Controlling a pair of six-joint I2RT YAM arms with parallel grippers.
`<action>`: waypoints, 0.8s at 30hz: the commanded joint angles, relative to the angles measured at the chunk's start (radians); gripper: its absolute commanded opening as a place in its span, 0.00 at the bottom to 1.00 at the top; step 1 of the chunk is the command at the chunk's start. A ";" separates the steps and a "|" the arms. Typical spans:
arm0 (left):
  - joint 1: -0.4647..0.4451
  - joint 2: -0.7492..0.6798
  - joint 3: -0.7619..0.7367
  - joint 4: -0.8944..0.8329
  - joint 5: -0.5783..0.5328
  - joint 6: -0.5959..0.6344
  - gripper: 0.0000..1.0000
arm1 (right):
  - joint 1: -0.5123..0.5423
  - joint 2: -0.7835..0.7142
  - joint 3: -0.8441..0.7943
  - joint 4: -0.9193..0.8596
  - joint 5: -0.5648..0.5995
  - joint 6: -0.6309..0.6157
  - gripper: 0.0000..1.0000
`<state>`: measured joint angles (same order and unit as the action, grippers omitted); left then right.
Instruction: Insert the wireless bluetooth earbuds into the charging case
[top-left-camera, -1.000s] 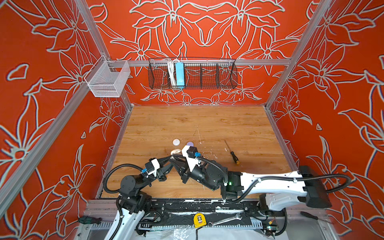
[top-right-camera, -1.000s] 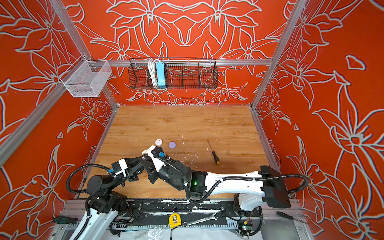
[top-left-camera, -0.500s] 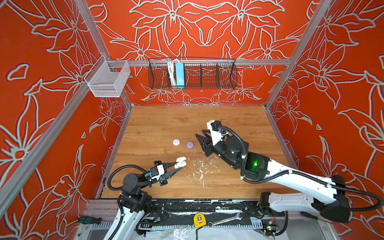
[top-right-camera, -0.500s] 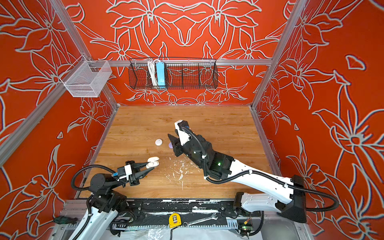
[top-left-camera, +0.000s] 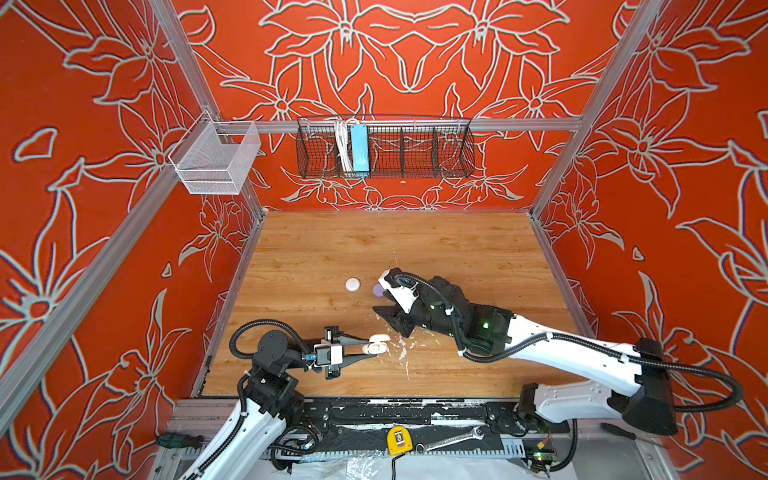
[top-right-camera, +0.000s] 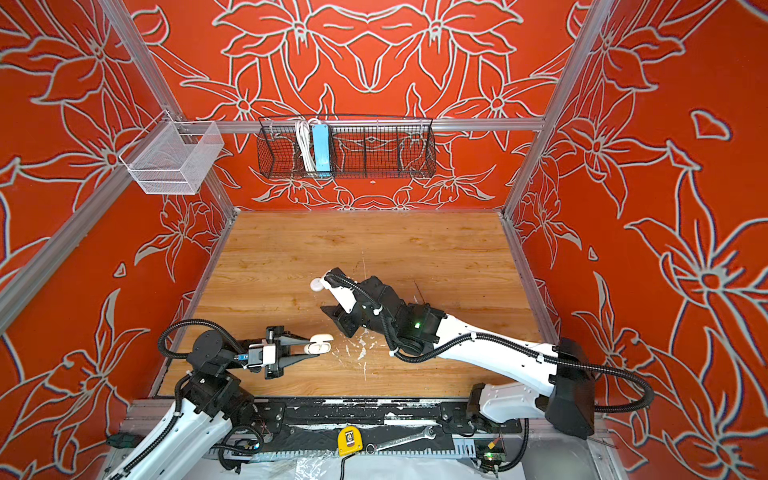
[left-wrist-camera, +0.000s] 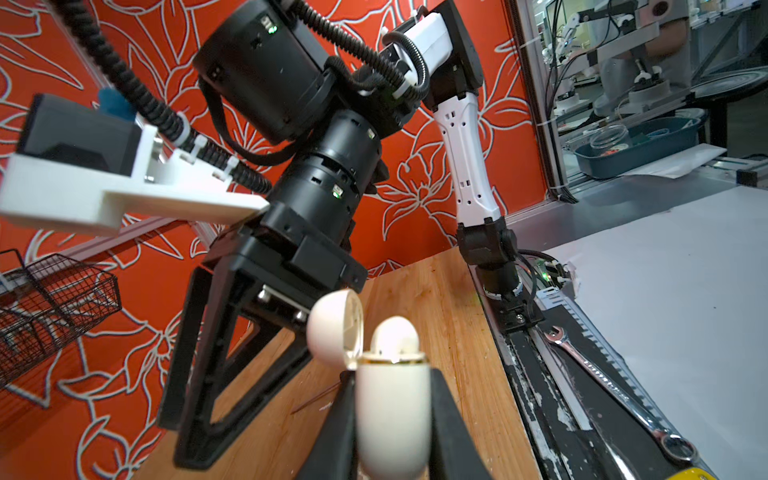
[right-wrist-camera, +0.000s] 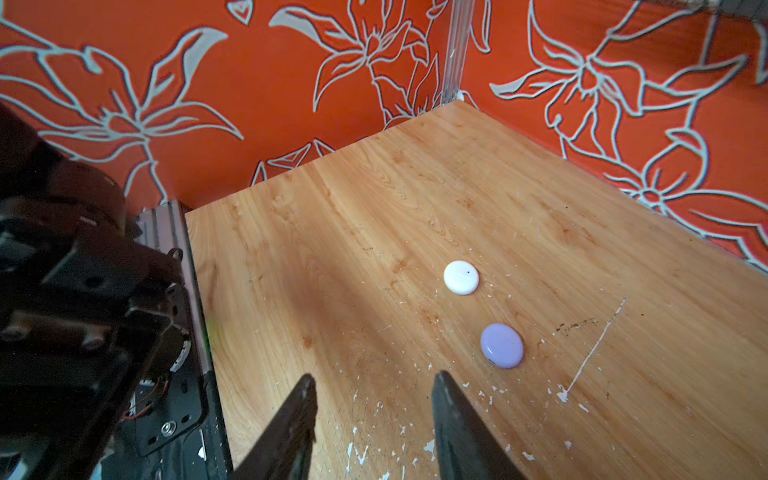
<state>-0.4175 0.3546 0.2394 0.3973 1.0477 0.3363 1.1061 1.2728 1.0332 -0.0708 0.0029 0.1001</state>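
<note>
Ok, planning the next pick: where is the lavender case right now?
The lavender case lies near the table's middle in a top view, right of the white case and just ahead of the open right gripper.

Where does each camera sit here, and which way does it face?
Both top views: high above the robot's side, looking down at the wooden table; both arms show.
Left wrist: behind the left gripper, looking along it; its fingers clamp the open cream case, the right arm beyond.
Right wrist: behind the open right gripper, looking down at the white round case and lavender round case.
Shared: the white round case shows in both top views and the right wrist view.
</note>
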 joint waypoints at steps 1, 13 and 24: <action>-0.010 0.025 0.029 -0.014 0.024 0.072 0.00 | 0.010 -0.016 -0.037 0.035 -0.098 -0.044 0.47; -0.024 0.108 0.066 -0.023 0.009 0.069 0.00 | 0.091 -0.089 -0.088 0.057 -0.067 -0.074 0.45; -0.024 0.185 0.050 0.060 -0.386 -0.257 0.00 | 0.112 -0.220 -0.179 0.027 0.435 0.053 0.45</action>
<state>-0.4404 0.5026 0.2852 0.3923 0.8719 0.2436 1.2129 1.1103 0.8848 -0.0422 0.1993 0.0841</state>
